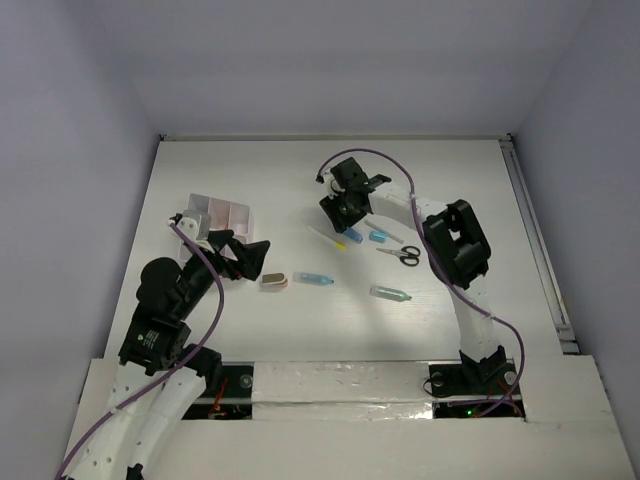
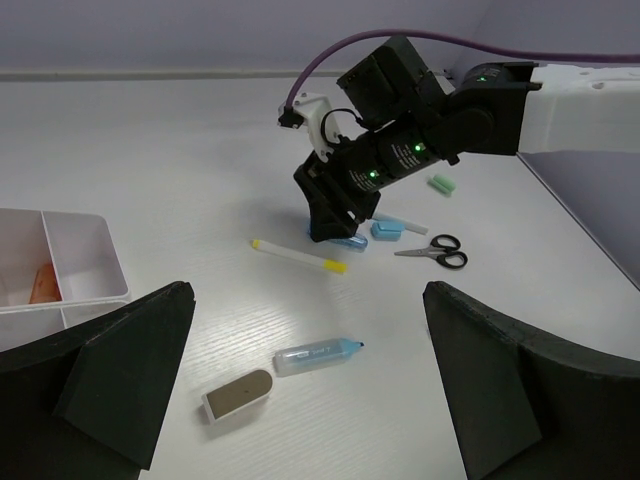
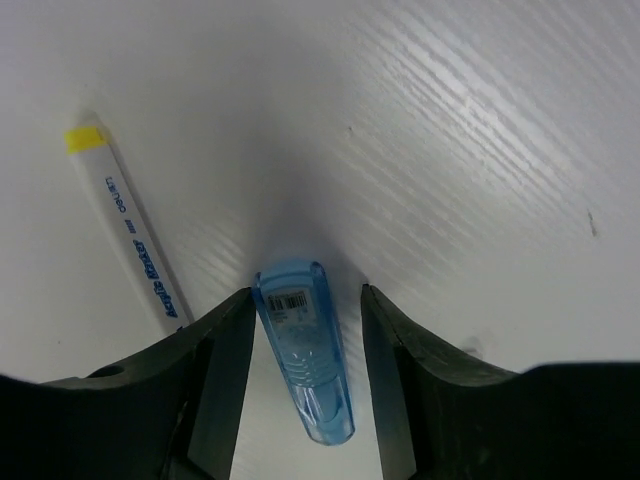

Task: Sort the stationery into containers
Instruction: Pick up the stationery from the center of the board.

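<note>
Across the white bench (image 1: 300, 330), bare surface runs broad along the near side and out toward the right edge, while grey walls close off the far and side edges. The white box (image 1: 222, 213) sits at the far left, well apart from the loose stationery. The left fingers (image 2: 120, 370) hover just beside its near corner, spread wide and holding nothing.

Mid-bench the room is tighter. The right fingers (image 3: 225, 360) point down among a white pen (image 1: 328, 238), black-handled scissors (image 1: 400, 255) and a teal piece (image 1: 390, 293). A blue marker (image 1: 315, 277) and a tan-grey block (image 1: 274, 281) lie nearer the left arm.

The left wrist view looks into the box, where an orange piece (image 2: 42, 283) lies in one compartment. The right wrist view shows the blue capsule (image 3: 305, 355), which the arm largely hides from overhead. It lies flat on the bench between the right fingers, which are parted and straddle it. One is almost against its side, and a gap shows at the other.

The capsule's long axis runs along the gap, its squared, barcoded end pointing away from the wrist. The pen lies just beside it at a slant, its yellow end farthest from the fingers.
</note>
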Available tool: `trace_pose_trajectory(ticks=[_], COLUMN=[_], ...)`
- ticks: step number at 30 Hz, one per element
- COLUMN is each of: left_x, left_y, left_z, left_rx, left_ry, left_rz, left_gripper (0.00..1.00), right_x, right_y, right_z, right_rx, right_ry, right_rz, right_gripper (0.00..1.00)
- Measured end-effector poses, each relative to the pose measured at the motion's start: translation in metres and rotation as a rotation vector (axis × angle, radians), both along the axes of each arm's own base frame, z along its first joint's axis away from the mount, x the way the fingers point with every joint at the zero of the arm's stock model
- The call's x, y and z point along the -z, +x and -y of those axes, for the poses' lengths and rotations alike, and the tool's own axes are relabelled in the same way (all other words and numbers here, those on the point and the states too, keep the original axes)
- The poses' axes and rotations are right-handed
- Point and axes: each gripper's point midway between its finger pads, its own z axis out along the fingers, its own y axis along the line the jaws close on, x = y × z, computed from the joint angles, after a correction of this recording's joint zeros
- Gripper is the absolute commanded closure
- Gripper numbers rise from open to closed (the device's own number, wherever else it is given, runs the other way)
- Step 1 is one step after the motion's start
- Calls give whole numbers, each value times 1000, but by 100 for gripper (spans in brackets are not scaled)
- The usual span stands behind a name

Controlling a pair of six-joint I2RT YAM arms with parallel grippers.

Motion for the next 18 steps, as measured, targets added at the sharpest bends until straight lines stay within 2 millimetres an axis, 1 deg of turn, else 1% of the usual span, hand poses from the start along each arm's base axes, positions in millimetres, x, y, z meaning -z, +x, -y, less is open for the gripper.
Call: trace_pose_trajectory(ticks=[4, 5, 6, 7, 13, 16, 18], left_x=[0, 0, 0, 0, 0, 0, 0], left_y=[0, 0, 0, 0, 0, 0, 0], left_z=[0, 0, 0, 0, 0, 0, 0], left_rx=[0, 0, 0, 0, 0, -1, -1], left_ry=[0, 0, 0, 0, 0, 0, 0], left_rz=[0, 0, 0, 0, 0, 0, 0], left_gripper=[1, 1, 1, 1, 1, 1, 1], right_x=[-1, 0, 0, 0, -6, -17, -29], right_y=[8, 9, 9, 10, 17, 27, 31], right_z=[-5, -5, -5, -4, -2, -4, -9], right_rx=[-7, -8, -10, -11, 2, 15, 21], right_ry=[4, 1, -2, -3, -23, -15, 18], right_rz=[14, 15, 18, 19, 52, 89, 116], right_gripper=[56, 63, 66, 72, 75, 78, 77])
